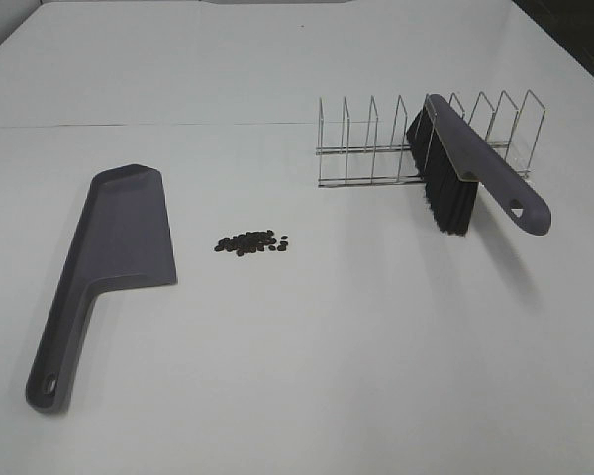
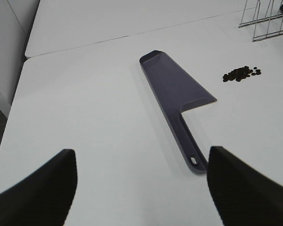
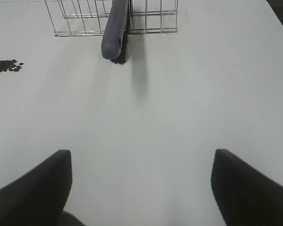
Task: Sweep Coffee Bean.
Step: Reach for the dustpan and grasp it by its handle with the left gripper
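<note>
One dustpan [image 1: 124, 237], one bean pile [image 1: 250, 242], one brush [image 1: 467, 158], one rack [image 1: 366, 151].

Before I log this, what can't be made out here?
Coffee beans: too small to count, any view.
Brush: bristles mostly hidden behind its handle, right wrist view.
Rack: cut off by the frame edge, both wrist views.
Left gripper, right gripper: only fingertips show; absent from the exterior high view.
</note>
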You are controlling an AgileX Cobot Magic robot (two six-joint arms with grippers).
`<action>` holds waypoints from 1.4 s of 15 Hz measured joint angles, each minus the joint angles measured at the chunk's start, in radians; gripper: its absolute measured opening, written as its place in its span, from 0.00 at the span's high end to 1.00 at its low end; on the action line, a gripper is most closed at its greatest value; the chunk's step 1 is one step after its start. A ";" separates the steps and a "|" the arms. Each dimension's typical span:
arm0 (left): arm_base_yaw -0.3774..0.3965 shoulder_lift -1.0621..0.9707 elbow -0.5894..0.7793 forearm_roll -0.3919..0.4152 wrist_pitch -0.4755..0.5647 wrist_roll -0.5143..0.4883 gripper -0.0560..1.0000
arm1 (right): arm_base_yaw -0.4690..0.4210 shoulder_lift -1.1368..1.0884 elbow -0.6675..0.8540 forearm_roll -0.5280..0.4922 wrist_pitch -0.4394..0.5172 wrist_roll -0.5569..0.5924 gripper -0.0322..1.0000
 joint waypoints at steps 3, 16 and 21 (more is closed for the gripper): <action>0.000 0.000 0.000 0.000 0.000 0.000 0.28 | 0.000 0.000 0.000 0.000 0.000 0.000 0.24; 0.000 0.252 -0.001 0.005 -0.014 -0.122 0.28 | 0.000 0.000 0.000 0.000 0.000 0.000 0.24; 0.000 0.536 -0.001 0.007 -0.018 -0.160 0.28 | 0.000 0.000 0.000 0.000 0.000 0.000 0.24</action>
